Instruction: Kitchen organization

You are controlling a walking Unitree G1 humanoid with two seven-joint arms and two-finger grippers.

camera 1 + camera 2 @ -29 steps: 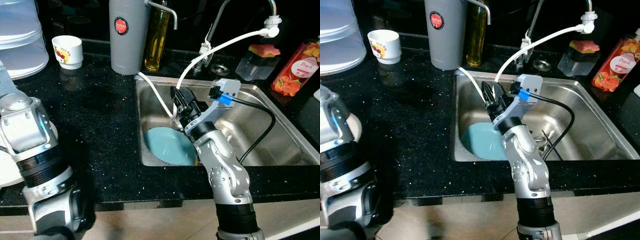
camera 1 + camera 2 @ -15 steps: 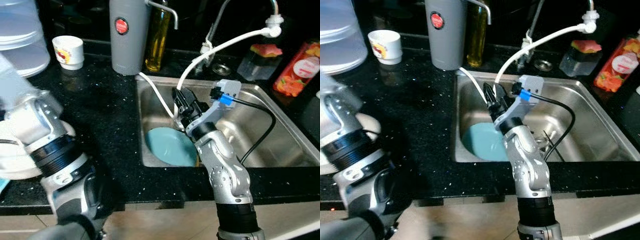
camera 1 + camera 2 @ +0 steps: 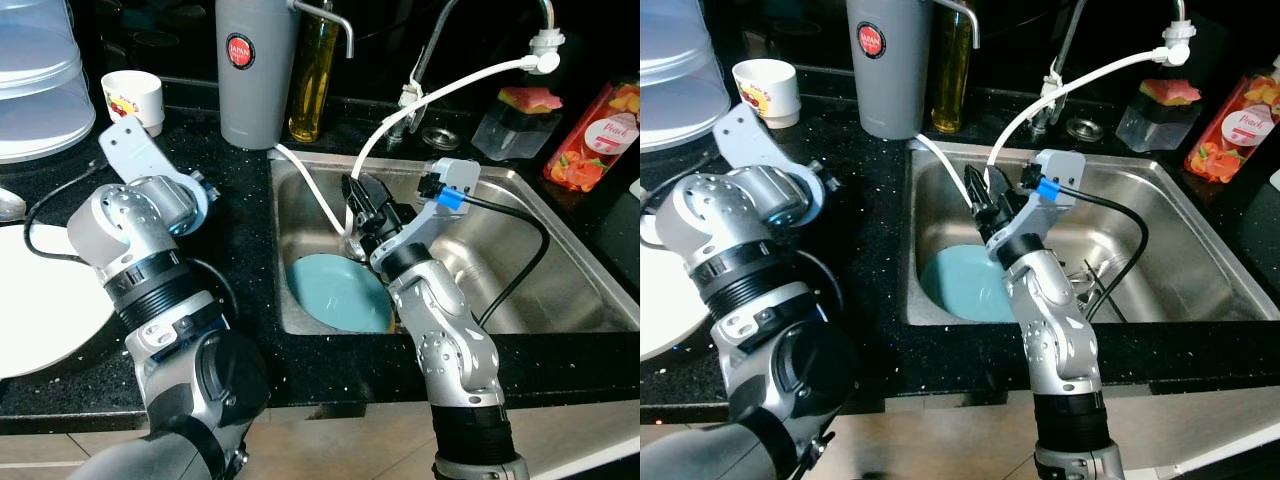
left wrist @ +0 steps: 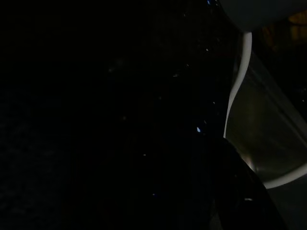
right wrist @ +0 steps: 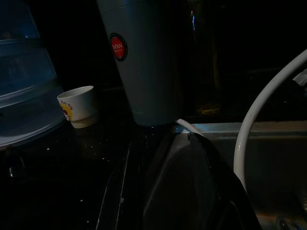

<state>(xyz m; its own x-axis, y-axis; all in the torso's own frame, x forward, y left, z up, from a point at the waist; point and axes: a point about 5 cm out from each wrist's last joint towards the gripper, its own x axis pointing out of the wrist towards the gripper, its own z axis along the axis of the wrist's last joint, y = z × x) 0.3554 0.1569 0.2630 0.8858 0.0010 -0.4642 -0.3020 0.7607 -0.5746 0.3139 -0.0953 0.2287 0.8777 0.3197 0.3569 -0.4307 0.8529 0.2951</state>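
just below right gripper [image 3: 358, 200]: blue plate [image 3: 340, 290]

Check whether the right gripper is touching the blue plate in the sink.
Apart. In the left eye view the right gripper sits up by the white hose, with bare steel sink floor between its fingertips and the blue plate.

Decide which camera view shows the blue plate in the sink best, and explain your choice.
The left eye view shows the blue plate best: most of it lies open in the sink. In the right eye view the right arm covers more of it. The wrist views are too dark to make it out.
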